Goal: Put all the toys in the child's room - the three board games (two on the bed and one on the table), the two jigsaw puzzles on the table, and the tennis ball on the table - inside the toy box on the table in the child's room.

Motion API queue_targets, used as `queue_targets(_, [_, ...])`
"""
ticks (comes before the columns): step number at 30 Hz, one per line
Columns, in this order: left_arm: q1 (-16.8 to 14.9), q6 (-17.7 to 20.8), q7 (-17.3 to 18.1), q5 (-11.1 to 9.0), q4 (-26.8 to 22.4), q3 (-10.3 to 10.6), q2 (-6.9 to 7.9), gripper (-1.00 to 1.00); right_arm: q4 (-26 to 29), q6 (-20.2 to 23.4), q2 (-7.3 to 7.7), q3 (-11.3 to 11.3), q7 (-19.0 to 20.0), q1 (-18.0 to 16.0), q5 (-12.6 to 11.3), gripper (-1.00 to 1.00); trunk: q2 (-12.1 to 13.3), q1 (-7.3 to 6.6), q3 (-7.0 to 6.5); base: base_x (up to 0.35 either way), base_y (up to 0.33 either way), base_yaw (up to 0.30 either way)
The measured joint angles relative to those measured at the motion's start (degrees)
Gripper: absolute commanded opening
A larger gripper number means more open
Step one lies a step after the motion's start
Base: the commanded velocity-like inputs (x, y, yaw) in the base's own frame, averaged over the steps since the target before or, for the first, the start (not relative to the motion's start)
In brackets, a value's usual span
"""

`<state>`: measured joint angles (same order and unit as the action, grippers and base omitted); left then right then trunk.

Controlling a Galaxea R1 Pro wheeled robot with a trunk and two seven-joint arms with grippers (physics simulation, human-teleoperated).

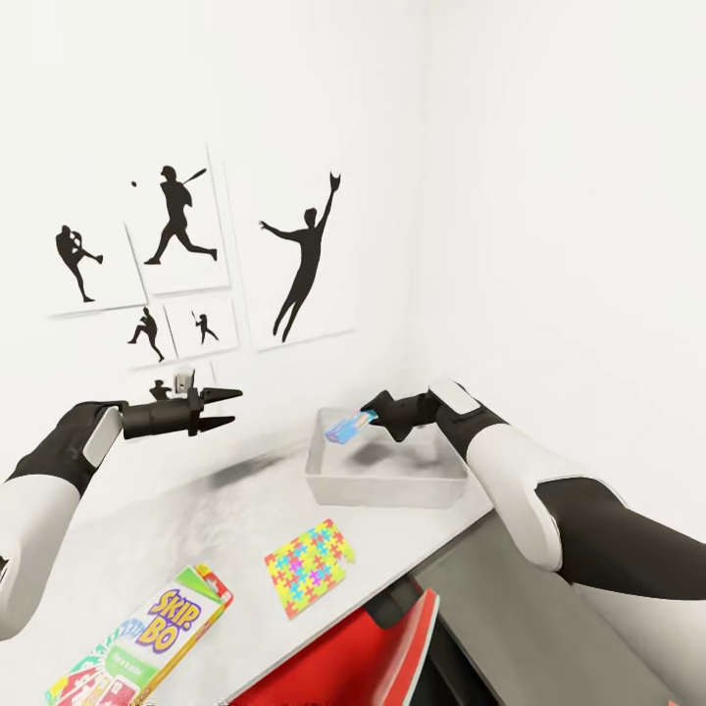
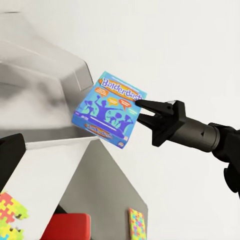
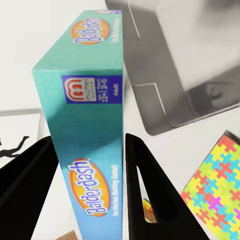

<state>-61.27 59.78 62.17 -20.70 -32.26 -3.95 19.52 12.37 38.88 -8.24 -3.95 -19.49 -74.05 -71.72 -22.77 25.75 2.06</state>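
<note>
White walls carried black baseball silhouettes (image 1: pixel 181 218) above the pale table (image 1: pixel 176 529). Left gripper (image 1: pixel 224 408): fingers spread, empty, above the table. Skip-Bo game (image 1: pixel 147 642) and jigsaw puzzle (image 1: pixel 309 566) lay on the tabletop. Right gripper (image 1: pixel 378 416) pinched the Balderdash game (image 1: pixel 350 428) over the toy box (image 1: pixel 387 485).

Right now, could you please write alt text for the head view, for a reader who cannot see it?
The right gripper holds a blue board game above a grey toy box on a pale table. The left gripper hangs open nearby; a jigsaw puzzle and a Skip-Bo box lie closer.
</note>
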Motion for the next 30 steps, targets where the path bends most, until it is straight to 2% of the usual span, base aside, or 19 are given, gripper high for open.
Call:
queue_targets(9, [0.0, 0.0, 0.0, 0.0, -0.2, -0.1, 0.00, 1.00, 0.3, -0.3, 0.12, 0.0, 0.0, -0.3, -0.1, -1.00, 0.0, 0.00, 0.78, 0.000, 0.000, 0.114])
queue_targets(14, [0.0, 0.0, 0.0, 0.0, -0.2, -0.1, 0.00, 1.00, 2.8, -0.6, 0.21, 0.1, 0.0, -0.2, -0.1, -1.00, 0.0, 0.00, 1.21, 0.000, 0.000, 0.117])
queue_targets(19, [0.0, 0.0, 0.1, -0.1, -0.2, -0.1, 0.00, 1.00, 3.5, -0.6, 0.94, 0.0, 0.0, -0.1, -0.2, -1.00, 0.0, 0.00, 1.63, 0.000, 0.000, 0.101])
queue_targets(24, [0.0, 0.0, 0.2, -0.1, -0.2, -0.1, 0.00, 1.00, 3.6, -0.6, 1.14, 0.1, 0.0, 0.0, -0.5, -1.00, 0.0, 0.00, 1.79, 0.000, 0.000, 0.011])
queue_targets(30, [0.0, 0.0, 0.3, -0.1, -0.2, -0.1, 0.03, 1.00, 3.6, -0.6, 1.18, 0.1, 0.0, 0.0, -0.5, -1.00, 0.0, 0.00, 2.08, 0.000, 0.000, -0.131])
